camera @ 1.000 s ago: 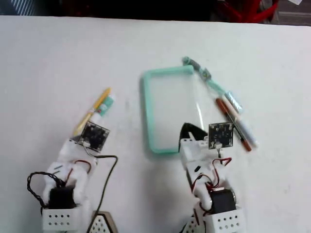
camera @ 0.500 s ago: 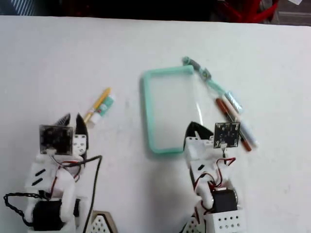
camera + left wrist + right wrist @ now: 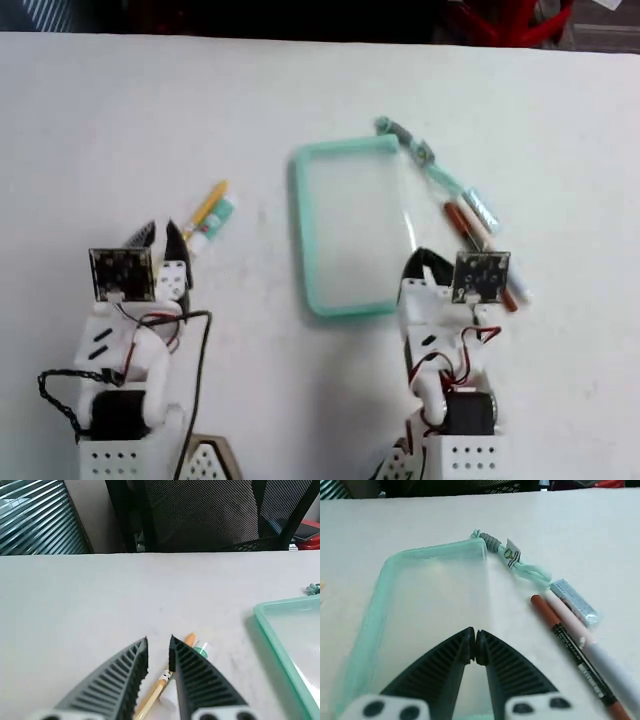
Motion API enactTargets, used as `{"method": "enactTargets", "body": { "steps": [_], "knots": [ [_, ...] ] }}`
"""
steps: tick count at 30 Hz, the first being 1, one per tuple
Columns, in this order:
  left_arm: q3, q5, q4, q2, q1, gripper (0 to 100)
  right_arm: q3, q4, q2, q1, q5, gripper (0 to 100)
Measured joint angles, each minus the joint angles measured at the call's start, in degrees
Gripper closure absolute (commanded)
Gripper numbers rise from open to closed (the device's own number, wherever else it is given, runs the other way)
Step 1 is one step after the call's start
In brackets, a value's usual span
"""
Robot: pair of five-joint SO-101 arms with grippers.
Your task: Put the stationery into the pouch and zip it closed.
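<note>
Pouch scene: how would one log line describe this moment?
left gripper: open, at pencil | right gripper: shut, over pouch | pens: on table beside pouch | pouch: empty

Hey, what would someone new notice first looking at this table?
The clear pouch with its mint-green rim lies flat mid-table. A brown marker and a pale pen lie beside it near the right pincer, which is shut at the pouch's edge; a yellow pencil lies just ahead of the open left pincer.

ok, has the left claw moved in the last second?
Yes. The left claw has moved forward from its base, up to the yellow pencil; its open tips now sit at the pencil's near end.
</note>
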Motion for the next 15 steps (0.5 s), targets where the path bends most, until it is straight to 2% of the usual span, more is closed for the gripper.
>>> {"method": "enactTargets", "body": {
  "steps": [8, 15],
  "knots": [
    [2.3, 0.0, 0.0, 0.0, 4.6, 91, 0.0, 4.1, 0.0, 0.3, 24.7, 98.1],
    [2.4, 0.0, 0.0, 0.0, 5.1, 91, 0.0, 4.7, 0.0, 0.3, 28.2, 98.1]
  ]
}}
